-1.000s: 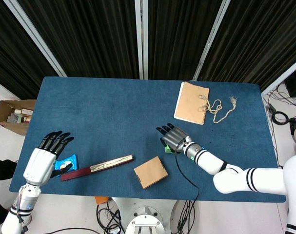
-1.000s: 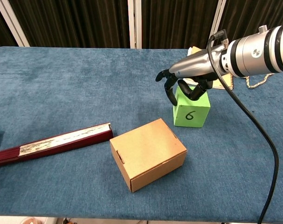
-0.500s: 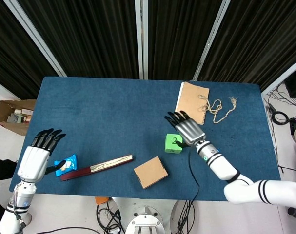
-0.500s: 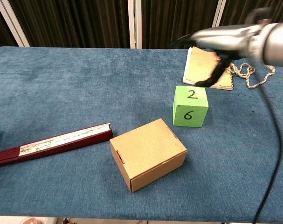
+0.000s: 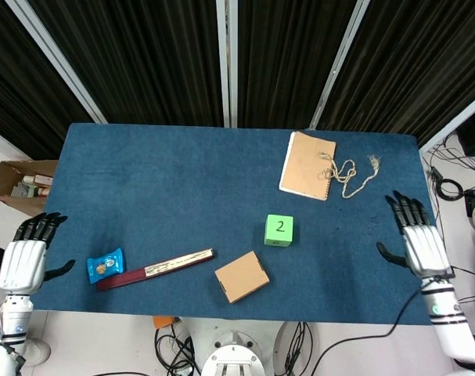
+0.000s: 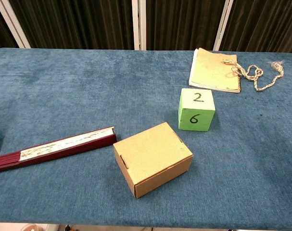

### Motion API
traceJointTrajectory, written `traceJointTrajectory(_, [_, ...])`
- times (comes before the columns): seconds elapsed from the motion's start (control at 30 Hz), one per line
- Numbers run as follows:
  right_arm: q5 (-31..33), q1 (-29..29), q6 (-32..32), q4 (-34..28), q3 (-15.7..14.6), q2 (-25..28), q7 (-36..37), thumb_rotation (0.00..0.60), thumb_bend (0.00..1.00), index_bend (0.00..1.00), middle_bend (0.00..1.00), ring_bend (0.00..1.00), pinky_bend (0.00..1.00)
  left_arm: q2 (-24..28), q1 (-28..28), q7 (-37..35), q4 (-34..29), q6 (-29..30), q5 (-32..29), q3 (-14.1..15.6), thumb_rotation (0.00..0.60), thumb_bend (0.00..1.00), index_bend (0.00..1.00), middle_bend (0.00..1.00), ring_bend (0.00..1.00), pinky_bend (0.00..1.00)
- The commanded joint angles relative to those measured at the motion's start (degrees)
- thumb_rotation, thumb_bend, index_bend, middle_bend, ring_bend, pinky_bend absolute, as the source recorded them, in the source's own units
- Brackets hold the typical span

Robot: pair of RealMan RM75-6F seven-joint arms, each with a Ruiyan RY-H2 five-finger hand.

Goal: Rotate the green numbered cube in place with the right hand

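Observation:
The green numbered cube (image 5: 278, 229) stands alone on the blue table, a 2 on its top face; in the chest view the cube (image 6: 196, 109) also shows a 6 on its front. My right hand (image 5: 418, 240) is just inside the table's right edge, fingers spread, holding nothing, far from the cube. My left hand (image 5: 24, 254) is beyond the left edge, also empty with fingers apart. Neither hand appears in the chest view.
A small cardboard box (image 5: 242, 276) lies just in front-left of the cube. A long dark red folded fan (image 5: 155, 269) and a blue snack packet (image 5: 105, 265) lie to the left. A brown notebook (image 5: 307, 164) and a tangle of string (image 5: 350, 171) sit at the back right.
My right hand lifted off the cube and drew back near the table's right edge. My left hand retreated leftward off the table. The cube stays in place, its top now uncovered.

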Motion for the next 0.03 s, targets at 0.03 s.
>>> traceJointTrajectory(0.03, [-3.67,-4.73,3.47,3.77,-0.99,0.16,3.53,0.6,0.21,0.0,0.0,0.0,0.0,0.3,0.79,-0.45,-0.36,0.81,-0.36,0.12,0.6,0.06,0.2,0.16,0.13,0.16])
